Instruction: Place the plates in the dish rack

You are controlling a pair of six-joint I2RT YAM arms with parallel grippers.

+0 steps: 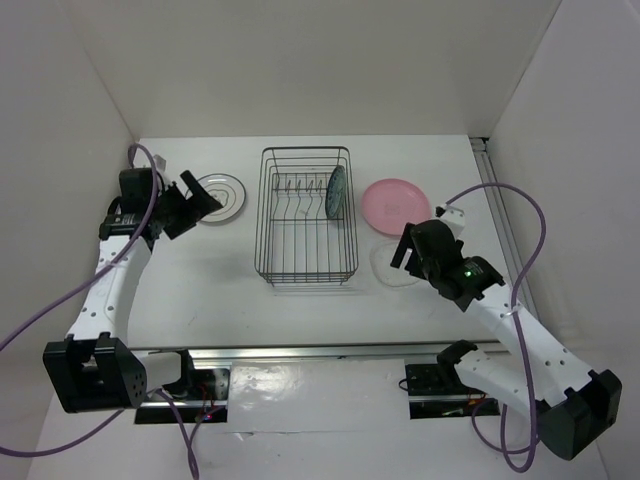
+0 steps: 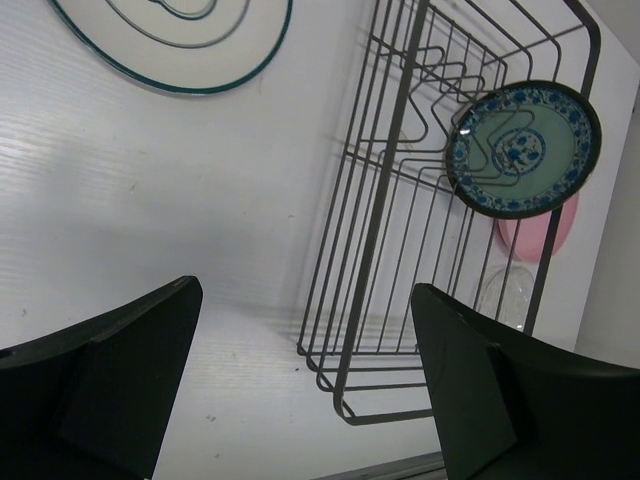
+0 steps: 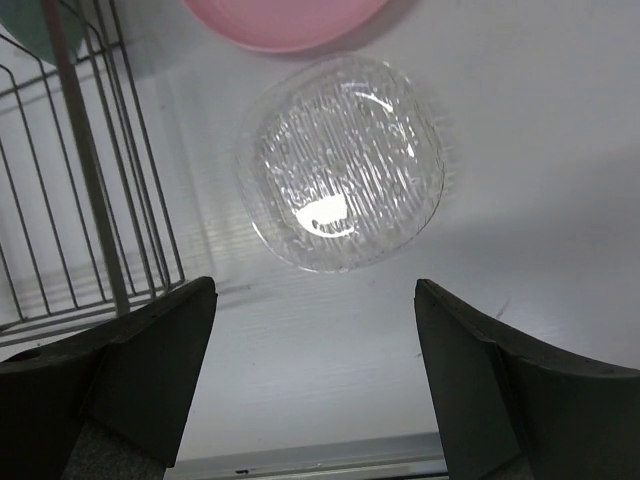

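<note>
The black wire dish rack (image 1: 305, 262) stands mid-table, with the dark teal patterned plate (image 1: 335, 192) upright on edge among its prongs. To its left the white plate with grey rings (image 1: 226, 193) lies flat, and my left gripper (image 1: 196, 208) hovers open at that plate's near-left edge. Right of the rack lie the pink plate (image 1: 396, 205) and, nearer, the clear glass plate (image 1: 385, 270). My right gripper (image 1: 402, 250) hangs open over the glass plate's near side. In the right wrist view the glass plate (image 3: 345, 160) lies just beyond my open right gripper (image 3: 315, 370), which holds nothing.
In the left wrist view the rack (image 2: 372, 230) and teal plate (image 2: 525, 148) lie ahead of my open left gripper (image 2: 305, 370), and the white plate (image 2: 180, 40) is at the top. White walls enclose the table. A metal rail (image 1: 320, 352) runs along the near edge.
</note>
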